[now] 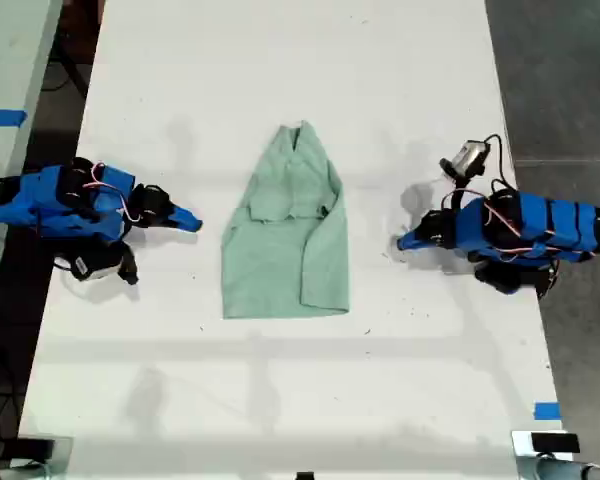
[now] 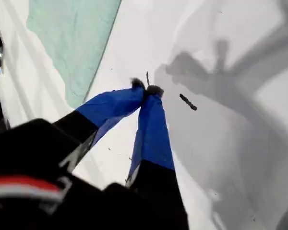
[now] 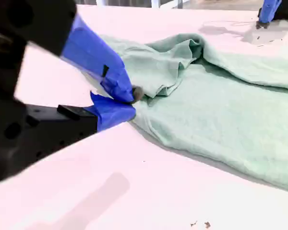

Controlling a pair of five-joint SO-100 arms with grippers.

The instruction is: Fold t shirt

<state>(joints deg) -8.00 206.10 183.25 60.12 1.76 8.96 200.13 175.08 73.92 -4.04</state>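
Field notes for you, operator:

- My first pincer (image 2: 146, 88) is sitting clenched, blue tips meeting, gripping nothing. It is hovering over bare white worktop (image 1: 280, 60), with a small dark speck (image 2: 187, 102) lying just beside the tips.
- In the exterior view this pincer (image 1: 405, 242) is pointing in from the exterior view's right, toward the t shirt (image 1: 285, 235), and is staying apart from it.
- My second pincer (image 3: 132, 96) is also sitting clenched, and no cloth is showing between the tips. In its own wrist view it is lying close to a bunched fold of the t shirt (image 3: 221, 110).
- The exterior view is showing it (image 1: 192, 223) coming in from the exterior view's left, near the cloth edge but not touching it.
- The pale mint t shirt is lying flat in the middle of the worktop, between the two arms. It is partly folded: narrow at the far end, wider at the near hem, one side lapping over the body.
- Blue tape (image 1: 546, 411) is sticking to the worktop's edge at the exterior view's lower right.
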